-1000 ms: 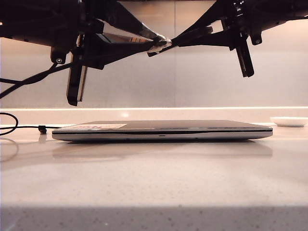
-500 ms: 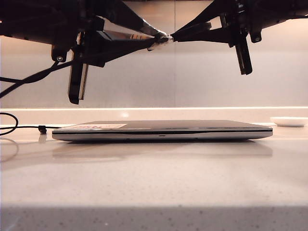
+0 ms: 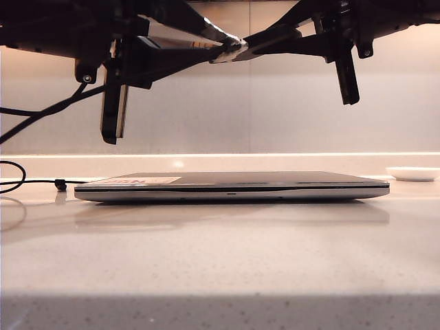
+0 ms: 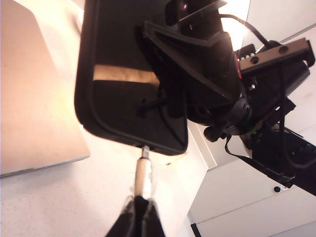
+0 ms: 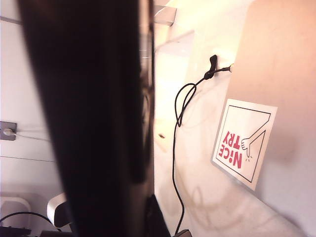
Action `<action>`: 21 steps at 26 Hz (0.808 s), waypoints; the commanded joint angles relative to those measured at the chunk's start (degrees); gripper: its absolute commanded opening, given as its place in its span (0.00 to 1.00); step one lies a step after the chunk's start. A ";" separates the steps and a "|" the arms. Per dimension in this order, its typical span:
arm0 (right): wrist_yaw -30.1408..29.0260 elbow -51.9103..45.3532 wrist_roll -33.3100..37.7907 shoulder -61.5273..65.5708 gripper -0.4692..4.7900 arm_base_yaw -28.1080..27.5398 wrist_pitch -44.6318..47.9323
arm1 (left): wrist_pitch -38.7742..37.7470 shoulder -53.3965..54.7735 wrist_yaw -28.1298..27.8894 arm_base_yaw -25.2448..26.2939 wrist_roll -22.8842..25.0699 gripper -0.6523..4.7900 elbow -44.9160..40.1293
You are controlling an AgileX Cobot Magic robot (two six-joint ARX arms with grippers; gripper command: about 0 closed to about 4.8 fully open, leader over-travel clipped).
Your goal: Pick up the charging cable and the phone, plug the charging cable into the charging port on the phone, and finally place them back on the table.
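Left gripper (image 4: 138, 210) pinching charging cable (image 4: 143, 170) plug, right gripper (image 5: 148, 207) clamping phone (image 4: 133, 74), both aloft

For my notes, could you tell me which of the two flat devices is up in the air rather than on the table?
The phone, the small black slab held aloft by the right claw; the wide silver laptop lies on the table.

Left gripper (image 3: 223, 48) and right gripper (image 3: 251, 45) meet tip to tip, high above the closed laptop (image 3: 232, 186). Laptop lies flat on the table (image 3: 220, 261). Cable (image 3: 31, 182) trails at left; white dish (image 3: 412, 173) far right.
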 commanded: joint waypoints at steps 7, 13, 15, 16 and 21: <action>-3.74 0.31 0.79 -0.48 0.08 -1.95 2.47 | 4.35 -0.13 -0.74 2.89 0.02 0.11 0.35; -1.16 0.31 0.79 -0.46 0.08 -1.70 2.49 | 4.26 -0.13 -0.74 2.75 0.31 0.11 0.35; -0.02 0.31 0.57 -0.46 0.08 -1.70 2.51 | 4.28 -0.13 -0.74 2.78 0.31 0.11 0.35; 0.63 0.31 0.33 -0.46 0.08 -1.70 2.56 | 4.28 -0.13 -0.74 2.78 0.31 0.11 0.35; 1.86 0.33 0.31 -0.48 0.08 -1.70 3.80 | 4.26 -0.13 -0.74 2.78 5.68 0.50 0.35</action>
